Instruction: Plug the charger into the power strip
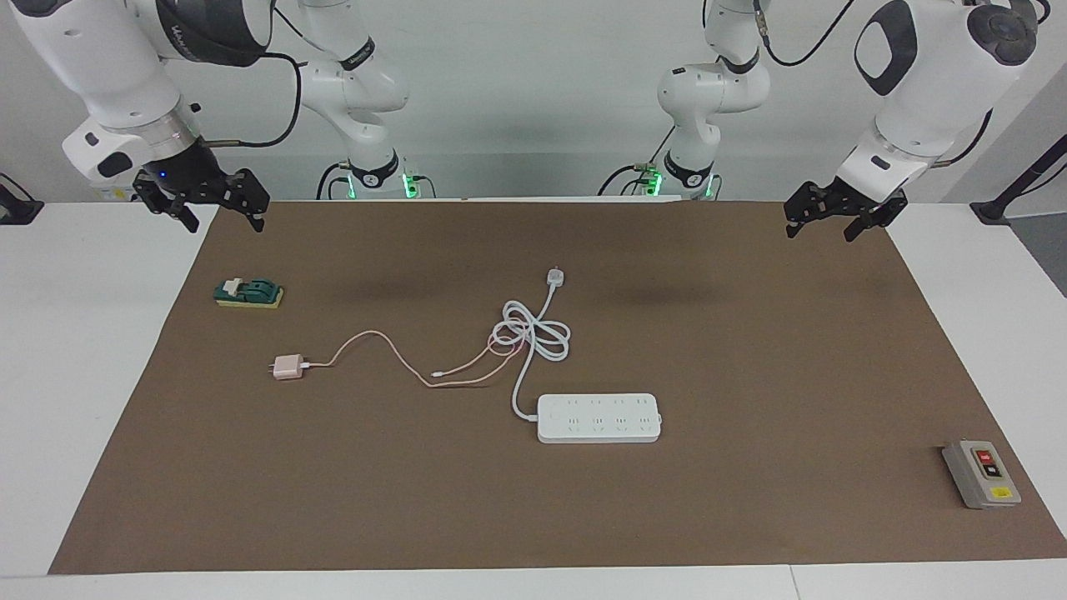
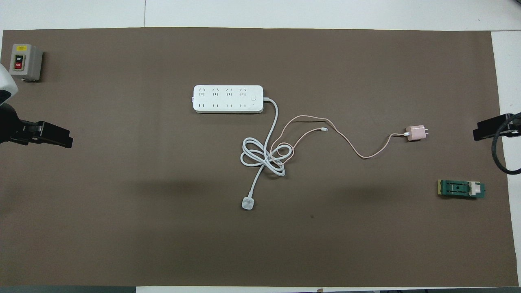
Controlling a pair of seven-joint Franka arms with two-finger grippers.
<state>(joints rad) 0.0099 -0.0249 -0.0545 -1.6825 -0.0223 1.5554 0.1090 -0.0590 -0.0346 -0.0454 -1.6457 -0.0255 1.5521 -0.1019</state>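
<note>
Counting one charger (image 1: 288,367), one strip (image 1: 598,417), both mid-mat, cords tangled together; left claw (image 1: 830,218) and right claw (image 1: 202,202) open, hovering over mat (image 1: 750,517) ends.

Switch box (image 2: 25,62), at the mat's 10 o'clock corner in the overhead view: "ON" on its black button, "OFF" on the red one. Yellow label unreadable. Nothing else legible.
</note>
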